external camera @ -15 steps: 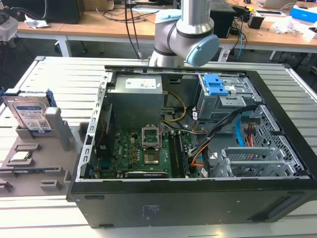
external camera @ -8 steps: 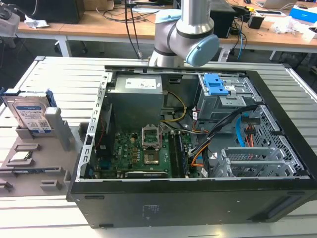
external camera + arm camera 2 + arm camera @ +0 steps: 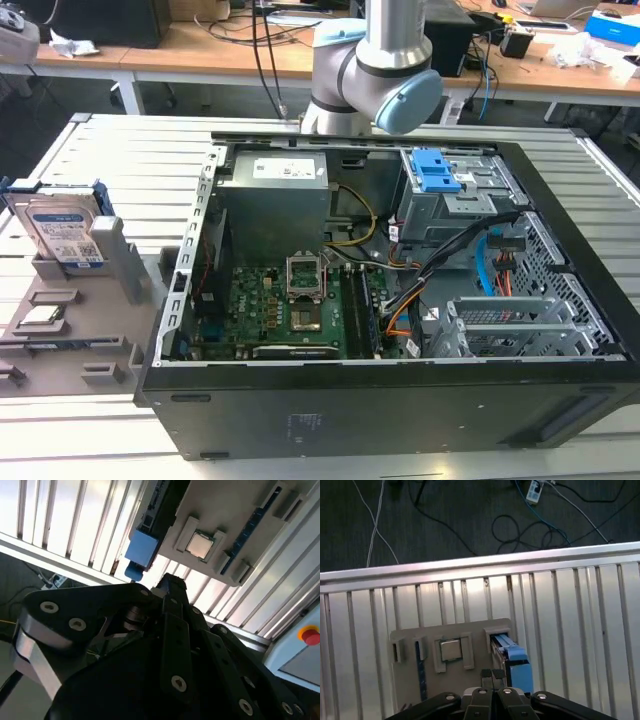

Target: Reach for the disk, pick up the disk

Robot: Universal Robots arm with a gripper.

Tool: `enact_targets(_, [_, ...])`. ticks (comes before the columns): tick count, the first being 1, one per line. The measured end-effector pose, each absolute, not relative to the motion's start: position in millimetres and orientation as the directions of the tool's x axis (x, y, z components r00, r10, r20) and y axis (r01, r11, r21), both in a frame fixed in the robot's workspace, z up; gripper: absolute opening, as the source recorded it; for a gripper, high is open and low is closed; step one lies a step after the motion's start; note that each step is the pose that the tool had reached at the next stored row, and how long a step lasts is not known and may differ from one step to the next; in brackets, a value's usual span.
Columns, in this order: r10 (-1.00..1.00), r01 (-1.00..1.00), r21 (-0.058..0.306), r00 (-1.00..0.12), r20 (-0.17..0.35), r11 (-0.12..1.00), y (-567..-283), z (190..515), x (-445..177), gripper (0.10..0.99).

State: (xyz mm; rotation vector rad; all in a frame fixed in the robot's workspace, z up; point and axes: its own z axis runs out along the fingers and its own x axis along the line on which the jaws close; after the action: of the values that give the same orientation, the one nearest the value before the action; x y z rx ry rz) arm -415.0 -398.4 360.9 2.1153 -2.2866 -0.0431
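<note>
Claw: the claw (image 3: 492,675) is pressing its two black fingers (image 3: 485,676) together, tip against tip, with no gap showing between them.
Holding: it is gripping nothing and touching nothing.
Claw from the other camera: in the second wrist view the claw (image 3: 169,584) is pointing toward the grey holder (image 3: 240,525), and its dark links are spreading out behind the tips.
Nearest thing: the disk (image 3: 514,662) is sitting closest to the tips in the first wrist view, but the claw is hanging in the air apart from it.
Disk: it is standing up on its edge in a slot of the grey holder. In the exterior view it (image 3: 62,232) is showing its silver face, its white and blue label and its blue frame, far over on the exterior view's left.
Chip: a small square chip (image 3: 451,650) is lying flat in a pocket of the holder, just beside the disk's slot.
Table: a metal table (image 3: 570,625) made of long slats is carrying the holder.
Computer case: an open black computer case (image 3: 400,410) is lying on the same table, on the exterior view's right of the holder, with a green board (image 3: 290,310) showing inside.
Arm: the grey arm (image 3: 375,60) with a light blue cap is rising behind the case.
Floor: dark floor (image 3: 470,520) with loose cables is showing past the table's edge.
</note>
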Motion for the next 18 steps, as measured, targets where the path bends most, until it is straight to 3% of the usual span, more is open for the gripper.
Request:
enact_targets(4, [-1.0, -0.999, 0.038, 0.005, 0.0, -0.005, -398.4, 360.9, -415.0, 0.106])
enact_targets(12, [-1.0, -0.999, 0.038, 0.009, 0.0, -0.009, -398.4, 360.9, -415.0, 0.114])
enact_targets(14, [-1.0, -0.999, 0.038, 0.01, 0.0, -0.01, -398.4, 360.9, -415.0, 0.235])
enact_targets(15, [-1.0, -0.999, 0.038, 0.01, 0.001, -0.01, -398.4, 360.9, -415.0, 0.235])
enact_targets(18, [-1.0, -0.999, 0.038, 0.012, 0.001, -0.012, -398.4, 360.9, -415.0, 0.537])
